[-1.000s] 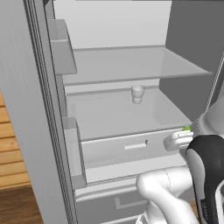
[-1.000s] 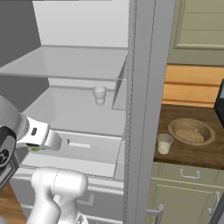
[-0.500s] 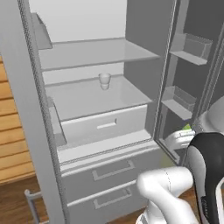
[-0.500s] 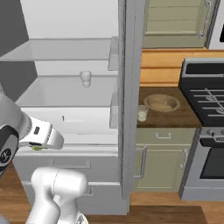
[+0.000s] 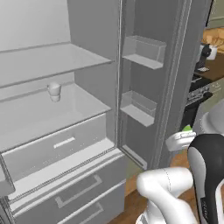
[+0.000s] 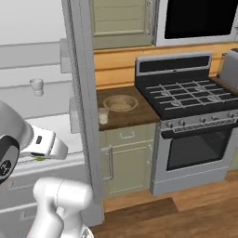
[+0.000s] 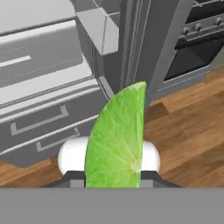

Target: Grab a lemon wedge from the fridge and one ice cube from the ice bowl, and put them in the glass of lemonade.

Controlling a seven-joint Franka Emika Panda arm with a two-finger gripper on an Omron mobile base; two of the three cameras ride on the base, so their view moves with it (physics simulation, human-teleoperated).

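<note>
Already the tiny bright green lemon wedge (image 7: 117, 138) is out of the tall grey metal fridge (image 5: 87, 109), clamped in the gripper (image 7: 114, 168) low beside the open fridge door. Nothing is in the small clear glass of lemonade (image 6: 103, 115) yet; it stands on the dark tabletop (image 6: 139, 114) just beside the round tan-brown ice bowl (image 6: 120, 103). The wedge drop and the ice cube remain.

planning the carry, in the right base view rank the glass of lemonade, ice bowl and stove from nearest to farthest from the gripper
The gripper, low left by the fridge, holds the lemon wedge.
1. glass of lemonade, counter's near left edge
2. ice bowl, just behind and to the right of it
3. stove, farther right
</note>
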